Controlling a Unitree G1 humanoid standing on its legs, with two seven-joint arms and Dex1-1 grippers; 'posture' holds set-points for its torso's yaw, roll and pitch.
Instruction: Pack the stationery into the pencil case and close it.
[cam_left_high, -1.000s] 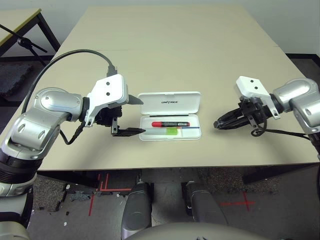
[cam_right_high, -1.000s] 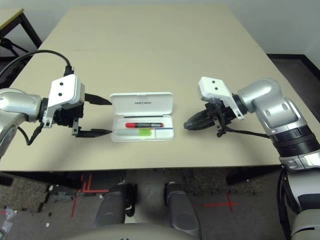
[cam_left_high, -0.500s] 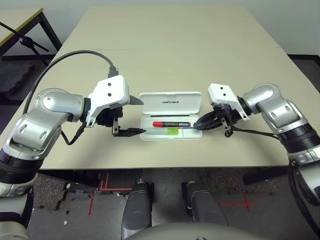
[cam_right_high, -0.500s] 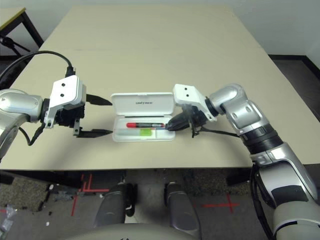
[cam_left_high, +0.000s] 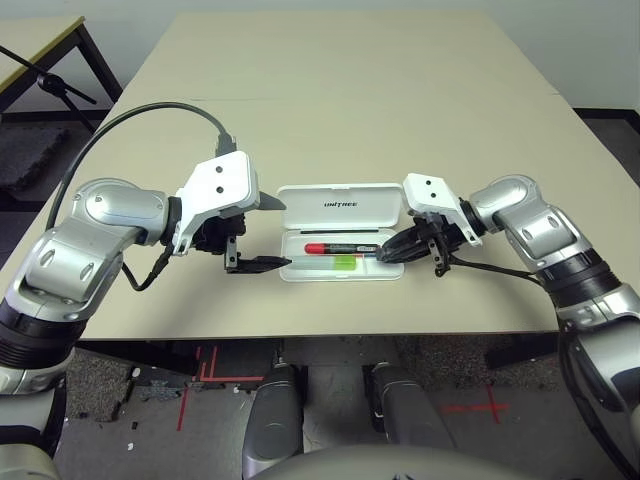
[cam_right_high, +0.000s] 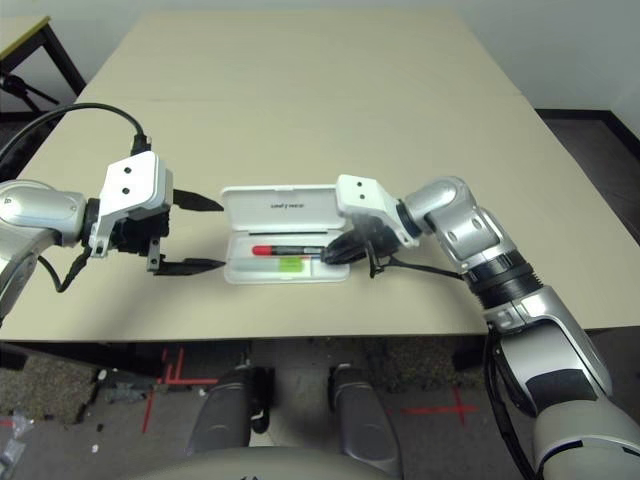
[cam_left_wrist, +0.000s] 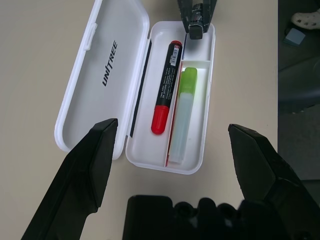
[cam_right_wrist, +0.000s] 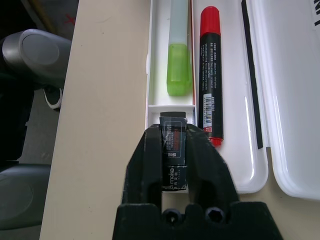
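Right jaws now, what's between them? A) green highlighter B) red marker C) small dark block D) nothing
C: the right wrist view shows the small dark block between the right gripper jaws, over the pencil case end compartment; marker and highlighter lie inside.

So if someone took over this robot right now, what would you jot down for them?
Left gripper: open, holding nothing, beside the pencil case.
Right gripper: fingers around the dark grey block, over the tray's small end compartment.
Case lies open; red marker and green highlighter lie in the tray.
Done: marker and highlighter packed.
Left: let the block go into its compartment, pull clear, shut the lid.
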